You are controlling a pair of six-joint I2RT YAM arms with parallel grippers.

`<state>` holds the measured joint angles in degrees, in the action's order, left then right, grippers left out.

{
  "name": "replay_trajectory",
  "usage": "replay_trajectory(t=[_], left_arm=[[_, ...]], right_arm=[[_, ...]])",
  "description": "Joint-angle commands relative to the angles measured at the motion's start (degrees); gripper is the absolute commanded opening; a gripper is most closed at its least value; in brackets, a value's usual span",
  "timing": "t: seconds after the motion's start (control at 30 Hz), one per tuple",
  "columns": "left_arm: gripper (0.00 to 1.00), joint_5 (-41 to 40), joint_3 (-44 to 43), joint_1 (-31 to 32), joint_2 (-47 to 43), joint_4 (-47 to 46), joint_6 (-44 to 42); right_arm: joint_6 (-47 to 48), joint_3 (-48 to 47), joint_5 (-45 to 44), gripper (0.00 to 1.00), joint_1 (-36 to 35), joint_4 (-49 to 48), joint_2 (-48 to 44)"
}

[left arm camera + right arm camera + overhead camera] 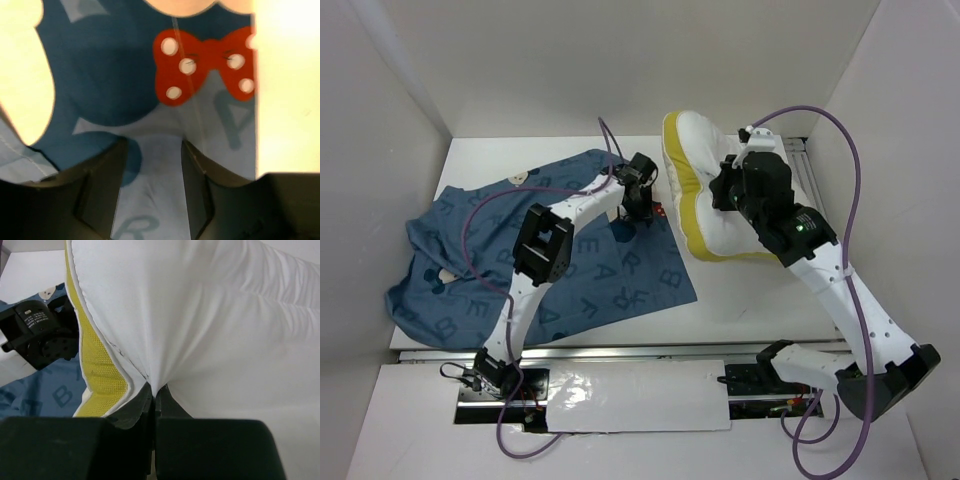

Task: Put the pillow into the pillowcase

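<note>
Our right gripper (154,390) is closed tight, its jaws pinching a fold of the pillow (225,315) in its white cover. Creases fan out from the pinch, and the yellow band (100,375) runs just left of the fingers. The pillow bulges up ahead of this gripper.

Our left gripper (154,150) stands with jaws partly apart over the pillowcase (100,75), with flat blue cloth showing between them. We cannot tell whether they touch it. A red polka-dot bow (205,65) lies just ahead of the fingertips. The case's edge runs to their right, with bare table (290,100) beyond.
</note>
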<state>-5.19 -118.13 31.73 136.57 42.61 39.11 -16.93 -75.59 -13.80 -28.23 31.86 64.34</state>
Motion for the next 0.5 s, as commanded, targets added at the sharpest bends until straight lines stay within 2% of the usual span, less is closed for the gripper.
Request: replay_trajectory(t=[0.0, 0.13, 0.33, 0.47], left_arm=[[0.6, 0.3, -2.9, 0.9, 2.7, 1.2, 2.8], [0.59, 2.1, -2.4, 3.0, 4.5, 1.2, 3.3], [0.59, 3.4, -3.0, 9.3, 5.8, 0.6, -1.9], [0.59, 9.0, 0.3, 13.4, 4.8, -2.1, -5.0]], right_arm=[[0.1, -3.2, 0.8, 0.0, 0.4, -7.7, -2.1], [0.1, -3.2, 0.8, 0.0, 0.9, -8.3, -3.8], [0.1, -3.2, 0.3, 0.0, 1.9, -8.3, -4.8], [0.1, -1.8, -0.3, 0.0, 2.6, -8.9, -6.0]])
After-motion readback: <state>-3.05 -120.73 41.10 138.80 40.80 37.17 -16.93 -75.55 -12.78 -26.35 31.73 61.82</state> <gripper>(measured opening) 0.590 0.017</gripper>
